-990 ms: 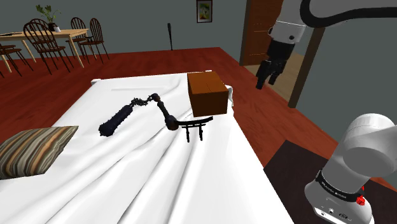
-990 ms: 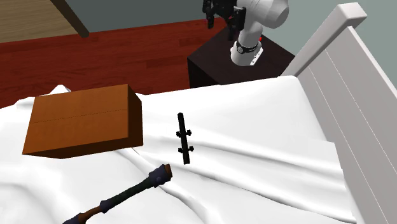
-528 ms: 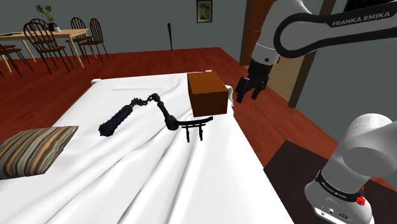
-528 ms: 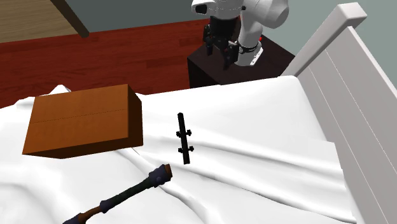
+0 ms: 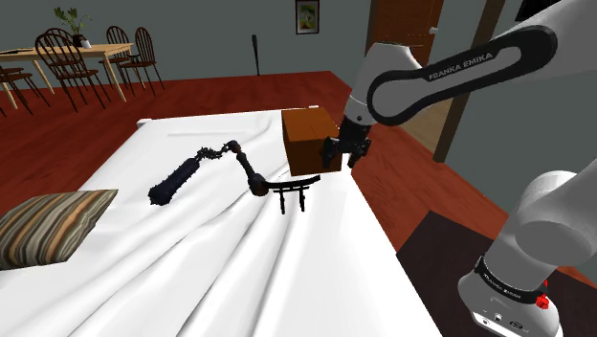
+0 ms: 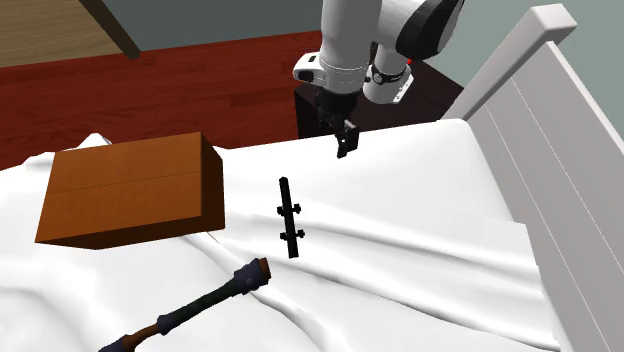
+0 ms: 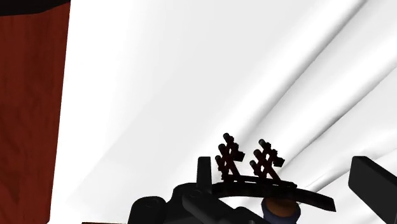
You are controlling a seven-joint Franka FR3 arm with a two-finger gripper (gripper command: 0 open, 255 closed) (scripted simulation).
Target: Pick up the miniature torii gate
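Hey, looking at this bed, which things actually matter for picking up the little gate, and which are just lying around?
For the job:
miniature torii gate, upright on the white sheet
claw, open

Just lying about:
brown box
dark club-like object
striped pillow
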